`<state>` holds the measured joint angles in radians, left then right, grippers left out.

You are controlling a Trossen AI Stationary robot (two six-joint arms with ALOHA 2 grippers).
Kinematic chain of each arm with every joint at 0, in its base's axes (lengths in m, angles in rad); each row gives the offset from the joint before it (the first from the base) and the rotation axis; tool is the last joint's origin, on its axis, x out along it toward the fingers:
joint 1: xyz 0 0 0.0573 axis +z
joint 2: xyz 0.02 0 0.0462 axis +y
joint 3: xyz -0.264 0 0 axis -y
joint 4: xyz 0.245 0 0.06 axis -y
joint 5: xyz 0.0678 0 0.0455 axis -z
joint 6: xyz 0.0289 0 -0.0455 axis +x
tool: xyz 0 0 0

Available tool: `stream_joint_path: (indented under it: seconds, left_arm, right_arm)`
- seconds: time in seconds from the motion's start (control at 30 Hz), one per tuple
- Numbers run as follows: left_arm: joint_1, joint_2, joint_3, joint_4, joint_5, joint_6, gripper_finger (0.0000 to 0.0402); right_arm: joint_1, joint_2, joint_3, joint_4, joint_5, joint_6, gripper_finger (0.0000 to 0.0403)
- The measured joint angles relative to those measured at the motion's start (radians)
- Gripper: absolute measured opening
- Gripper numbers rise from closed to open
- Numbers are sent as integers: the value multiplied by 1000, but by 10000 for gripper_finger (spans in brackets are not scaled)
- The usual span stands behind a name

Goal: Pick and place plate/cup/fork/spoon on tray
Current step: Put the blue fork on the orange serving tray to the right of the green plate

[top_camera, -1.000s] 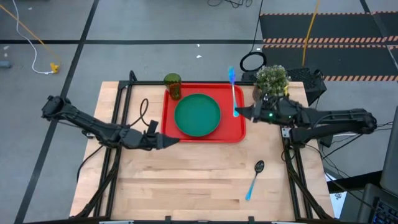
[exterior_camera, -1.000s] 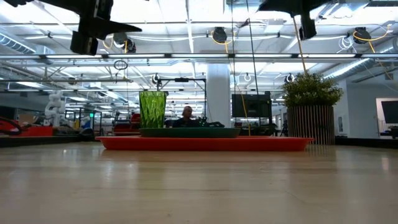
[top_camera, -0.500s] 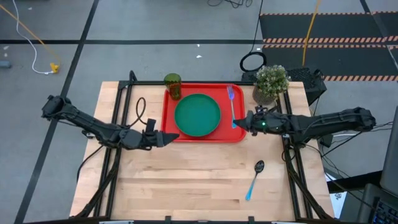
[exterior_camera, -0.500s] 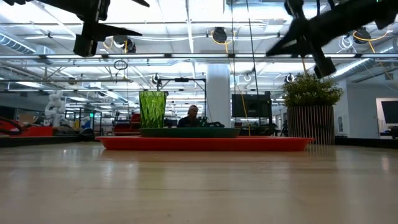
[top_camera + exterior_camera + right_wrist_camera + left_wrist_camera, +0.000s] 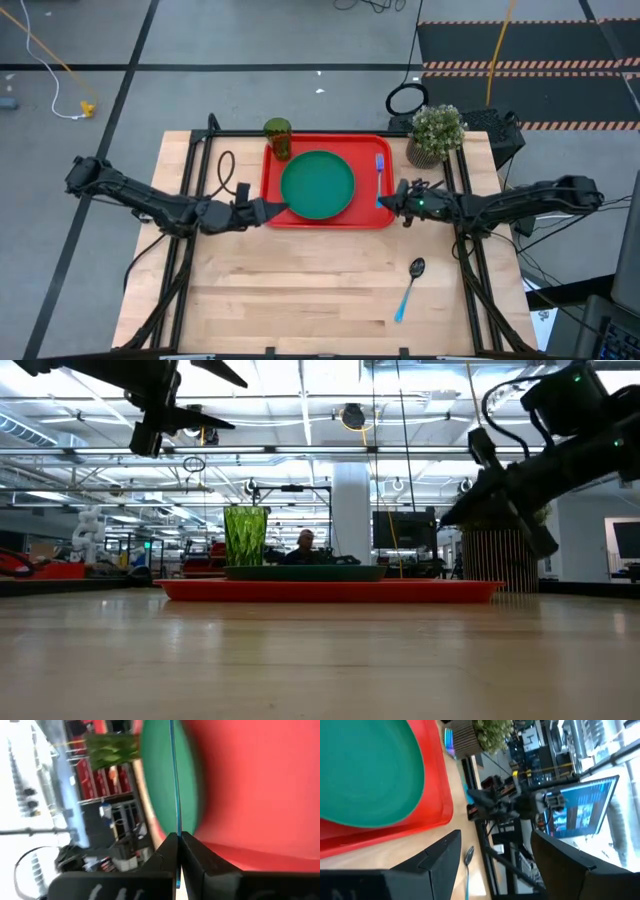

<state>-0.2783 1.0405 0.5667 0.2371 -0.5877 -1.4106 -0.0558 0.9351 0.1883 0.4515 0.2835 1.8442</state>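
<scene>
**Two of four already on the tray, fork hanging over it**

Two arms on my screens, so going view by view with the tray as anchor.

High view: the tray (image 5: 372, 215) carries the plate (image 5: 317, 184) in its middle and the cup (image 5: 277, 139) at a far corner. My right gripper (image 5: 386, 201) is pinched tight on the fork (image 5: 380, 170), which sits over the tray's right strip beside the plate. My left gripper (image 5: 270, 207) hangs at the tray's near-left corner, fingers apart, holding nothing. The spoon (image 5: 409, 287) lies on the wood, well clear of the tray's near-right corner. A potted plant (image 5: 436, 132) stands just off the far-right corner.

Low view: cup and plate sit on the tray, both arms above it.

Right wrist view: fingers clamp the fork's thin blue handle over red tray and green plate.
</scene>
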Motion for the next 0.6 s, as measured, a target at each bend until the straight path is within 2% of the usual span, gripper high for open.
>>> stream_joint_path:
  seconds: [0.17,0.5,0.6]
  left_arm:
    - [42,0,0,4,0,-9,241]
    - [79,0,0,78,1,-1,241]
    - [87,0,0,78,1,1,241]
  right_arm:
    - [-33,69,-1,46,-76,-6,0]
    - [-69,198,0,198,-108,7,0]
    - [-81,235,17,208,-155,27,0]
